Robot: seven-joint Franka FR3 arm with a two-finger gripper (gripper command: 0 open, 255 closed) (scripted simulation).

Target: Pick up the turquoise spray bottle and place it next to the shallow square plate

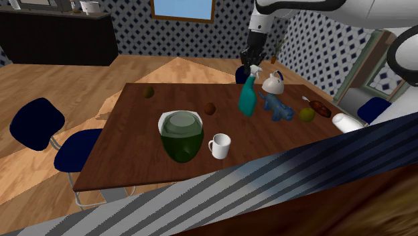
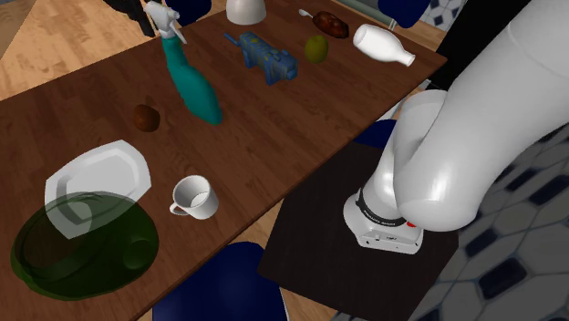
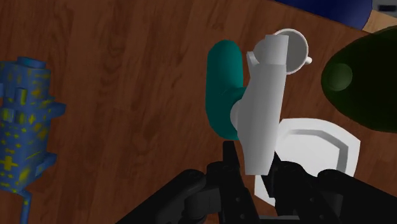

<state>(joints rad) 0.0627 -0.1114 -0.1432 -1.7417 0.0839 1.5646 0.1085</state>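
Note:
The spray bottle has a turquoise body [image 1: 247, 100] [image 2: 194, 88] [image 3: 222, 89] and a white spray head [image 3: 263, 108]. It leans over the dark wooden table [image 1: 134, 144], and I cannot tell whether its base touches the wood. My black gripper [image 1: 252, 64] [image 3: 251, 167] comes down from above and is shut on the white head. The shallow square plate [image 2: 102, 171] [image 3: 321, 147] [image 1: 175, 114] is white. It lies beside a dark green glass jar [image 1: 181, 136] [image 2: 82, 242], nearer the table's front than the bottle.
A white mug [image 1: 219, 145] [image 2: 193, 197] stands beside the jar. A blue patterned toy [image 1: 278, 108] [image 2: 264, 55], a white domed object [image 1: 272, 83], a green fruit [image 1: 307, 114] and a lying white bottle [image 2: 383, 46] crowd the side near the arm. Blue chairs [image 1: 40, 127] flank the table.

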